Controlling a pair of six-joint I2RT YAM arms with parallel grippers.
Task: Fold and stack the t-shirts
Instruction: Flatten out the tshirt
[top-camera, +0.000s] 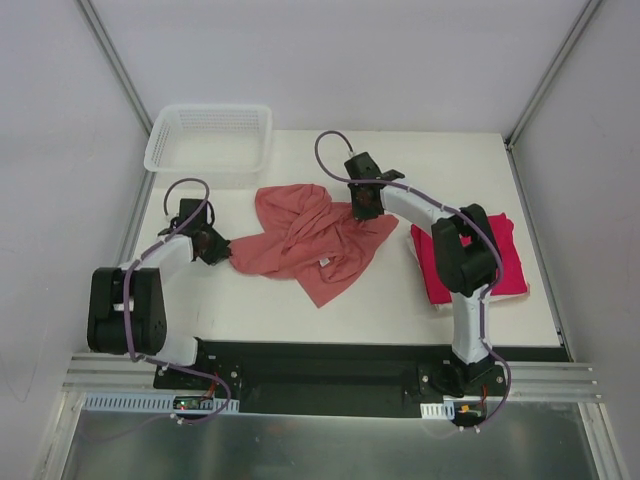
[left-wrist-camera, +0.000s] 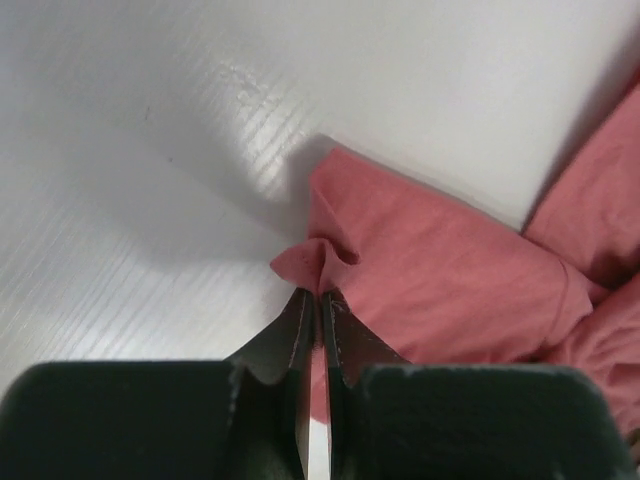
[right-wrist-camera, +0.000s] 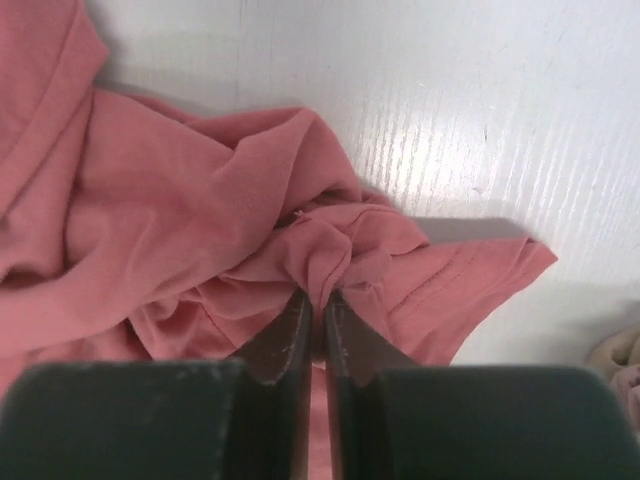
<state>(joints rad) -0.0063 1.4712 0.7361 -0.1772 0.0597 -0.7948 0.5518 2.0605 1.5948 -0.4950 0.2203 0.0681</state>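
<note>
Jaws of the left gripper (left-wrist-camera: 318, 295) are pressed together on a small puckered corner of the salmon-pink t-shirt (left-wrist-camera: 450, 270), and the right gripper (right-wrist-camera: 318, 295) is likewise clamped on a bunched fold beside a stitched hem at the garment's opposite side. The shirt lies crumpled about the middle of the table (top-camera: 400, 300), while the crimson t-shirt (top-camera: 508, 255) sits folded near the right edge. Light, limp and unslippery, the cloth should sag and drag between two such pinches, so holds at hems or shoulder seams look safest for spreading it flat.
</note>
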